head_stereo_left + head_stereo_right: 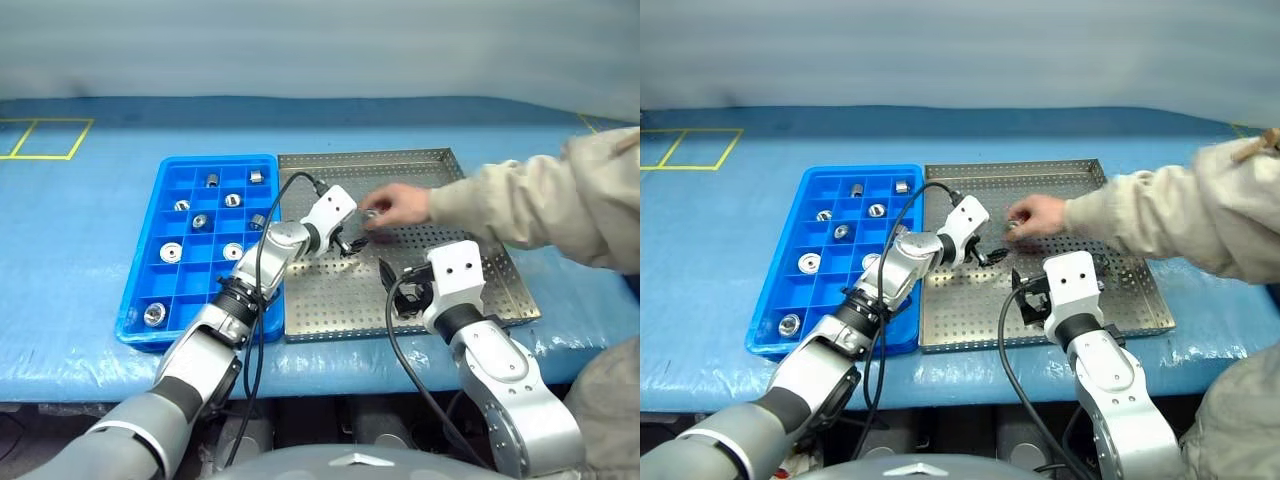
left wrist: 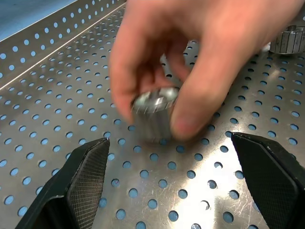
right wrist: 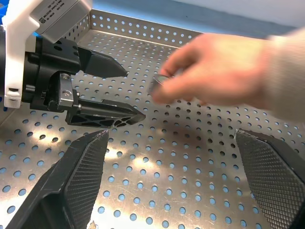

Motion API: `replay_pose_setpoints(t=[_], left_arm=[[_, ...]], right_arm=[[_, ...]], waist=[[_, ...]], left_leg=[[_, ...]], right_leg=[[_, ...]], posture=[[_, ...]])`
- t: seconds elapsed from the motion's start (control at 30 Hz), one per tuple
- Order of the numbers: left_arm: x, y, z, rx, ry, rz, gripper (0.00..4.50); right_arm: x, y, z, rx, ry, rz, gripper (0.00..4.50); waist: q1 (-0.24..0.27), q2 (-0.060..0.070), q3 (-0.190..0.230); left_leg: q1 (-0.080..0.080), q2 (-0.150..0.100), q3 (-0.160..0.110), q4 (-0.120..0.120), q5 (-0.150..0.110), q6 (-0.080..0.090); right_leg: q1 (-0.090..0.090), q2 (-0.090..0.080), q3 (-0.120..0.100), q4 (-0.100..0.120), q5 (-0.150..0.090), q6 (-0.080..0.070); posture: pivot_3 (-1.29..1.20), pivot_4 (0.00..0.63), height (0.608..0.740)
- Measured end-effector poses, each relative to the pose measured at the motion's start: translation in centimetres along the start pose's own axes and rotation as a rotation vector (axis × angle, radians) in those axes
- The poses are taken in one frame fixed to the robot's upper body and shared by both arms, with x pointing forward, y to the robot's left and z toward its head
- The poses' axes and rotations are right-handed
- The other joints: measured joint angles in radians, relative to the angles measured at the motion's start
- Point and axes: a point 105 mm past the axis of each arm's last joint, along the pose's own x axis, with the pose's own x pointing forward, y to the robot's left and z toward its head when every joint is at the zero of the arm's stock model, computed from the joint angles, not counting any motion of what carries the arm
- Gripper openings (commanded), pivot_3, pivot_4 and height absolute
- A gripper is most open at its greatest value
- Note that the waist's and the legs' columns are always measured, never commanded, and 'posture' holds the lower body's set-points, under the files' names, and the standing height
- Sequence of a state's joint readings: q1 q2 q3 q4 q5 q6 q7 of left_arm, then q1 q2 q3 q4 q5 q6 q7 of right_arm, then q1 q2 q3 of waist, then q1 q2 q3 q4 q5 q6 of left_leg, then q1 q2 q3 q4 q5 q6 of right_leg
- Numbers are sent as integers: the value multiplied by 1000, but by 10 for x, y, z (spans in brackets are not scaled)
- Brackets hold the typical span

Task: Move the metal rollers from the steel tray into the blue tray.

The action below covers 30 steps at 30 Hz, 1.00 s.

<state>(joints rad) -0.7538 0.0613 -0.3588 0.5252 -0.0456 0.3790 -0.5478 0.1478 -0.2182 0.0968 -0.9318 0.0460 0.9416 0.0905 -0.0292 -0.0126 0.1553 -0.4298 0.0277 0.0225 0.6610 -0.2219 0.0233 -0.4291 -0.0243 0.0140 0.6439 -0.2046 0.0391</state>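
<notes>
Left wrist view: a metal roller (image 2: 155,112) is pinched in a person's hand (image 2: 190,62) just above the perforated floor of the steel tray (image 1: 480,300), directly ahead of the left gripper (image 1: 345,240), whose fingers are spread wide and empty. The right gripper (image 1: 400,290) is held open over the tray's near edge, gripping nothing. Several rollers (image 1: 172,253) are seen lying in separate compartments of the blue tray (image 1: 140,275), which sits beside the steel one.
</notes>
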Motion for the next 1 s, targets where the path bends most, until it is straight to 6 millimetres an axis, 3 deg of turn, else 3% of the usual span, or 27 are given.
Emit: replay_pose_setpoints(t=[0.33,0.57,0.8,1.0], left_arm=[[-2,1,-2,-10,2,-15,4500],[-2,-15,5,14,-23,-115,4500],[16,-36,26,55,-71,-191,4500],[30,-51,25,55,-71,-236,4500]], right_arm=[[1,1,2,1,-8,7,4473],[0,2,0,-12,2,23,4473],[-17,4,-11,-12,45,17,4473],[-28,8,-27,21,94,-13,4473]], waist=[[0,0,0],[3,0,0],[-10,0,0],[-40,0,-1]], left_leg=[[0,0,0,0,0,0],[0,0,0,1,0,0],[0,0,1,2,-1,1],[0,0,1,2,-1,1]], right_leg=[[0,0,0,0,0,0],[0,0,0,0,0,0],[0,0,1,0,0,1],[0,0,2,0,0,1]], posture=[[-48,150,740],[-92,150,740],[-172,150,740],[-240,150,740]])
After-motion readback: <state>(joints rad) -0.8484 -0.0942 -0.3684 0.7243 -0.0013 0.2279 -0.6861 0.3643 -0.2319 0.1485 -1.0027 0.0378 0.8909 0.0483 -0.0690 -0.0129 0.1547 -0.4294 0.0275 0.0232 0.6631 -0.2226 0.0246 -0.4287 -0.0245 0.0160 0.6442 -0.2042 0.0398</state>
